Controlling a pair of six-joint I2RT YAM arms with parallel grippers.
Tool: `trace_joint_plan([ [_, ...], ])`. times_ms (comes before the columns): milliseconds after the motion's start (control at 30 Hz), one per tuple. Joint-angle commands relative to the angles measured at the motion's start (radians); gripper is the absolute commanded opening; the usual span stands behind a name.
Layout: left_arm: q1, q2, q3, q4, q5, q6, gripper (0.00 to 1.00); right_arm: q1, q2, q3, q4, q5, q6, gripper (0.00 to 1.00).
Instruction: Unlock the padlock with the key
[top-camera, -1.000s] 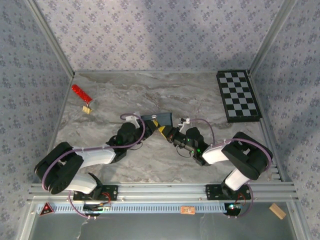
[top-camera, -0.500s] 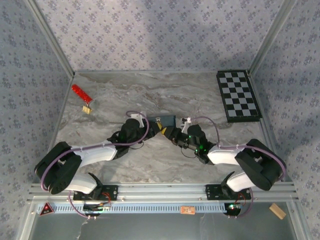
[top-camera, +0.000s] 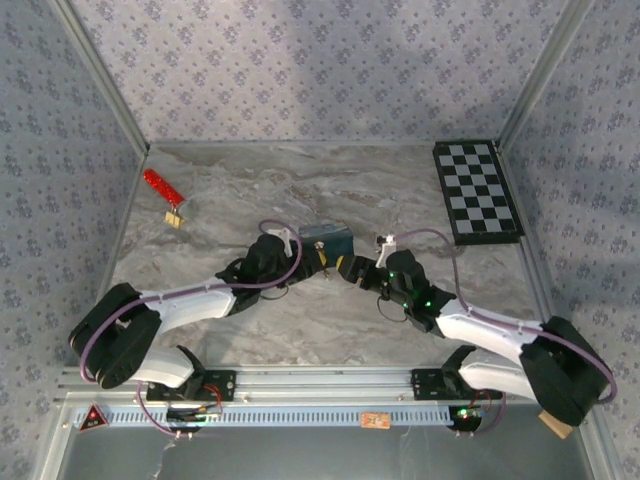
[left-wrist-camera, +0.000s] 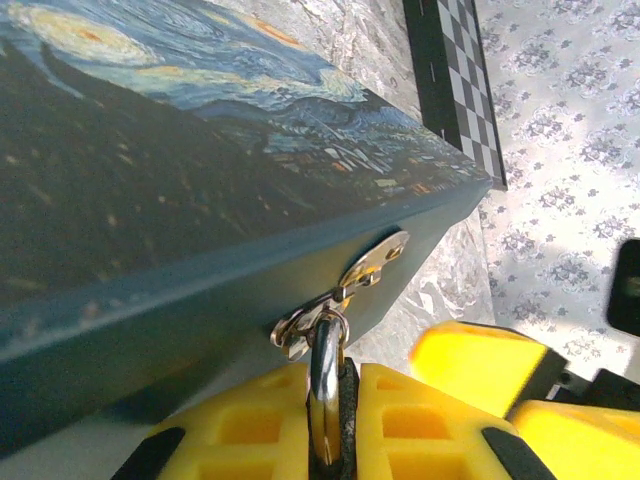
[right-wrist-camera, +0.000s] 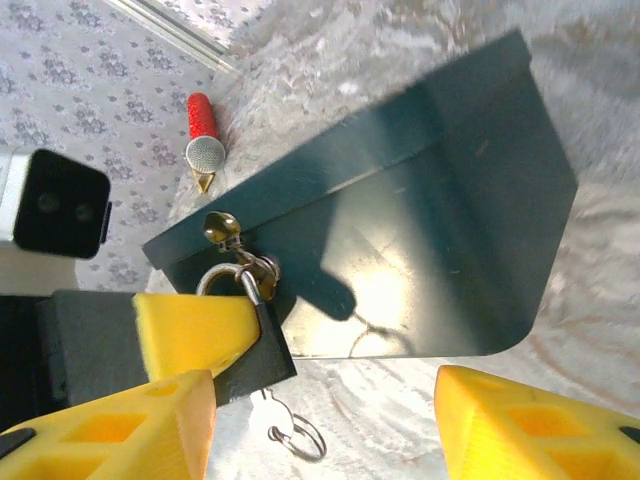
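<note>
The tiny dark padlock (right-wrist-camera: 252, 358) hangs by its silver shackle (left-wrist-camera: 325, 365) from the hasp (left-wrist-camera: 374, 262) of the blue painted box (top-camera: 328, 240). My left gripper (left-wrist-camera: 335, 390) is shut on the padlock, pinching its body and shackle. The silver key (right-wrist-camera: 272, 418) with its ring sticks out of the padlock's underside, untouched. My right gripper (right-wrist-camera: 322, 388) is open, its yellow fingers (right-wrist-camera: 530, 425) standing wide on either side of the key. In the top view, the left gripper (top-camera: 310, 262) and right gripper (top-camera: 343, 268) meet at the box's near face.
A checkerboard (top-camera: 476, 190) lies at the back right. A red microphone with a small gold piece (top-camera: 162, 187) lies at the back left. The marble table (top-camera: 400, 310) is walled on three sides by patterned panels.
My right gripper has opened and let go of the key, which stays in the padlock. The right arm has stretched out lower. The left gripper and box shifted slightly right.
</note>
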Motion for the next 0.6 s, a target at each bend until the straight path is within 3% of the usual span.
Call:
trace_joint_plan([
  [0, 0.003, -0.012, 0.055, -0.056, -0.004, -0.019, 0.00, 0.028, -0.075, 0.001, -0.090, 0.110, -0.253, 0.62],
  [333, 0.008, 0.027, 0.207, -0.383, -0.016, -0.120, 0.00, 0.309, -0.067, -0.014, 0.051, 0.425, -0.854, 0.57],
  [567, 0.008, 0.033, 0.245, -0.479, -0.021, -0.184, 0.00, 0.354, 0.085, -0.020, 0.207, 0.489, -1.030, 0.47],
])
